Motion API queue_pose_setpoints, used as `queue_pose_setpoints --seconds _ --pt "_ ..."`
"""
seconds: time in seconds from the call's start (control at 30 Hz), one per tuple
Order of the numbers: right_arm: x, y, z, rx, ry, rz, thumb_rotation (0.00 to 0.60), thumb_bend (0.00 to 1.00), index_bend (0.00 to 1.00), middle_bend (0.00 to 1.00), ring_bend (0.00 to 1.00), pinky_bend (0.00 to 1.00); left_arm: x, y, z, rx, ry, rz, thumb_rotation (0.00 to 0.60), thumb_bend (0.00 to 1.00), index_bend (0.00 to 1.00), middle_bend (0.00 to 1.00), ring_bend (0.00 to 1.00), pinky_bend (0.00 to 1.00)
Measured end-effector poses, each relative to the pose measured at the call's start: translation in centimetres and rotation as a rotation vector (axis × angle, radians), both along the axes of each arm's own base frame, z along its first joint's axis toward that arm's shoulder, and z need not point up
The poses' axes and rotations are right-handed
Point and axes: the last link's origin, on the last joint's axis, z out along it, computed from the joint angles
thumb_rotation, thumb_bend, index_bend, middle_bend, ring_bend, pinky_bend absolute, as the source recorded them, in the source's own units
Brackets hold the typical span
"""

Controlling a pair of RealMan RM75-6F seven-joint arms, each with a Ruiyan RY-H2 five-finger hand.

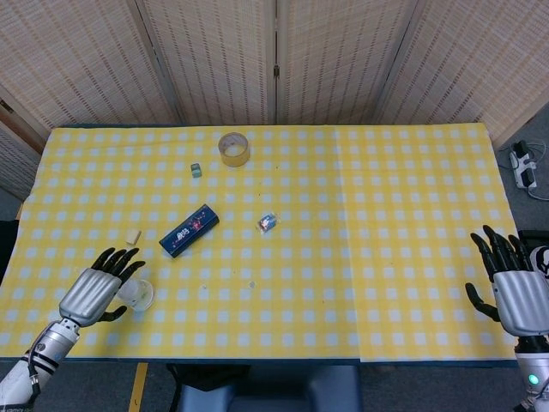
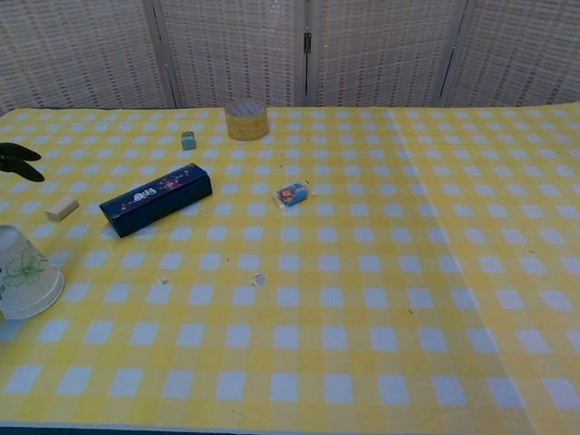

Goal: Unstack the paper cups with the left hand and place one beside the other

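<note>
The stacked paper cups (image 2: 25, 272) stand upside down near the table's front left; they are white with a green plant print. In the head view my left hand (image 1: 96, 292) hovers over the cups (image 1: 141, 296), fingers spread, covering part of them and holding nothing. Only its dark fingertips (image 2: 20, 161) show at the left edge of the chest view, well above the cups. My right hand (image 1: 513, 290) stays open at the table's right edge, fingers apart and empty.
A dark blue box (image 1: 189, 229) lies right of and behind the cups, with a small beige block (image 1: 133, 235) to its left. A wrapped candy (image 1: 268, 222), a small green cube (image 1: 196, 170) and a tape roll (image 1: 233, 148) lie further back.
</note>
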Motion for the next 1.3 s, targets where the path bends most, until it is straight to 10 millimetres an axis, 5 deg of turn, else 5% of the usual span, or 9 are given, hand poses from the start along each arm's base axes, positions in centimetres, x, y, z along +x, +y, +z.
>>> queue_pose_setpoints --seconds 1.3 --pt "-0.4 0.0 -0.2 0.003 -0.011 -0.009 0.6 0.41 0.0 0.0 0.08 0.01 -1.7 1.1 -1.4 -0.043 -0.003 0.103 0.6 0.4 0.31 0.07 0.06 0.01"
